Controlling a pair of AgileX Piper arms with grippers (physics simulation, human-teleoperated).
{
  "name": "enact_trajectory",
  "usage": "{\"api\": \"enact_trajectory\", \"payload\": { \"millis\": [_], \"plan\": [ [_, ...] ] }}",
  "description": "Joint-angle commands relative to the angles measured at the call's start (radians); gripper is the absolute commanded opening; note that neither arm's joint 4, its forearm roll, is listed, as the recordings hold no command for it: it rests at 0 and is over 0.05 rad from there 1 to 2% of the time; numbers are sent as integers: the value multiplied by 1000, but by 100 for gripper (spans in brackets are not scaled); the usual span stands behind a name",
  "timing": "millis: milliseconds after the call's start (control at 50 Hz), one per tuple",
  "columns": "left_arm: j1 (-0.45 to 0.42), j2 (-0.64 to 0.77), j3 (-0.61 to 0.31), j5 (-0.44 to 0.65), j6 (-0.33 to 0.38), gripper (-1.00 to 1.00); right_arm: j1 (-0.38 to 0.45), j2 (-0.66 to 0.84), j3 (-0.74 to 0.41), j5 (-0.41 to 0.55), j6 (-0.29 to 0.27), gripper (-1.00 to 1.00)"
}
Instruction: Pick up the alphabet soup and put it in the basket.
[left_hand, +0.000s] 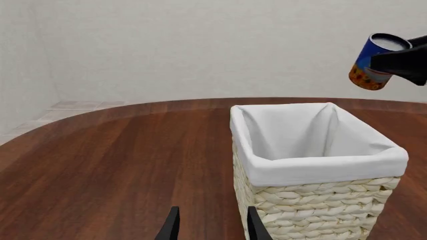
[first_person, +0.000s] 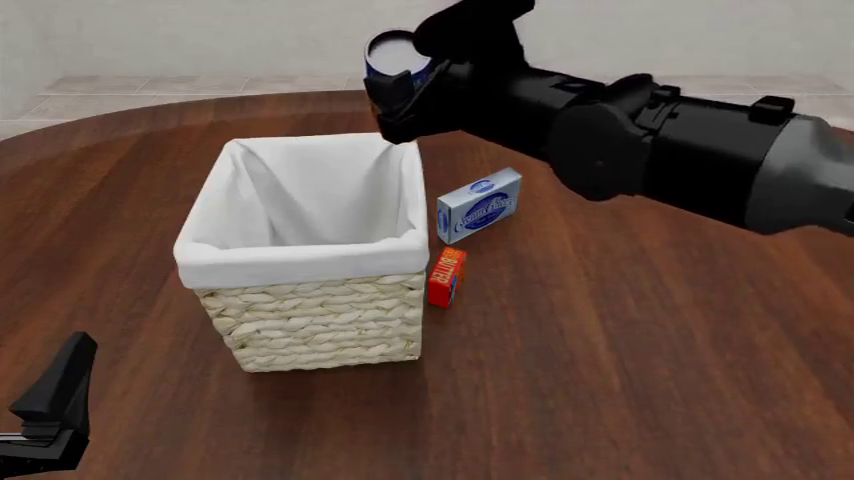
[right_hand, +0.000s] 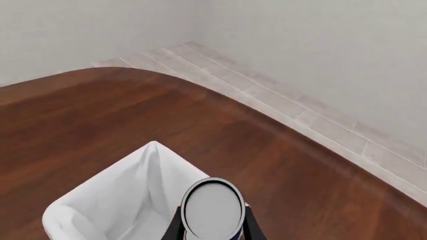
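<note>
Below and slightly to the near-left of our right gripper (first_person: 400, 85), the basket (first_person: 310, 250) is lying open while we are holding the alphabet soup (first_person: 395, 62) clamped, tilted, over its far rim; our left gripper (left_hand: 210, 225) is idling apart.

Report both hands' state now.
Left hand: open, holding nothing.
Right hand: closed on the alphabet soup, above the basket.
</note>
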Motion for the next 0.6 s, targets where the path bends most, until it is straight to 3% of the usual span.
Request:
{"api": "enact_trajectory", "payload": {
  "millis": [20,600],
  "plan": [
    [0,0,0,0,0,100,23,21,-35,1,27,-100],
    [0,0,0,0,0,100,62,72,-70,-8,50,-100]
  ]
}}
